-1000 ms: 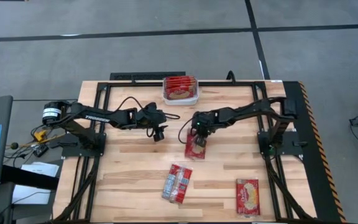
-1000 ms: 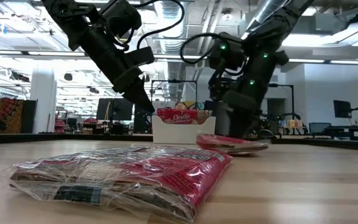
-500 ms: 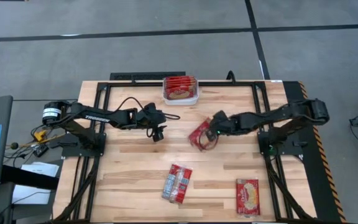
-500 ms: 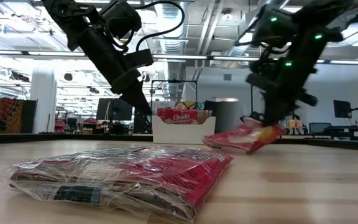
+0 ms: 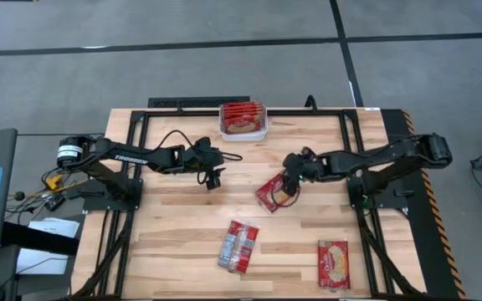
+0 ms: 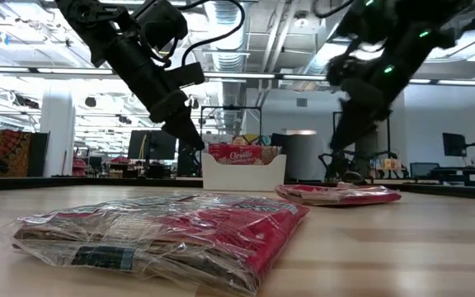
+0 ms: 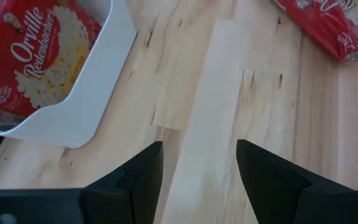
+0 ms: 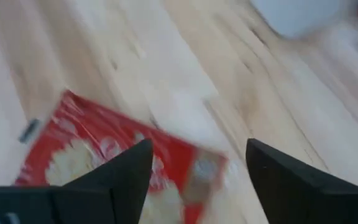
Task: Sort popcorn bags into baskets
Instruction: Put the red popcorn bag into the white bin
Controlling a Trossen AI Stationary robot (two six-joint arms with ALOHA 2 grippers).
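Basket (image 5: 243, 131) at the far edge holds several bags; three bags (image 5: 274, 192) lie loose on the table. Right gripper (image 5: 289, 180) is wide, empty, above one; left gripper (image 5: 214, 179) part open, empty.

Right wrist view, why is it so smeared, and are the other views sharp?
Right wrist view: motion blur smears the red popcorn packet and wooden table. Left wrist view: crisp white plastic bin. Low view: the nearest packet looms large, slightly soft.
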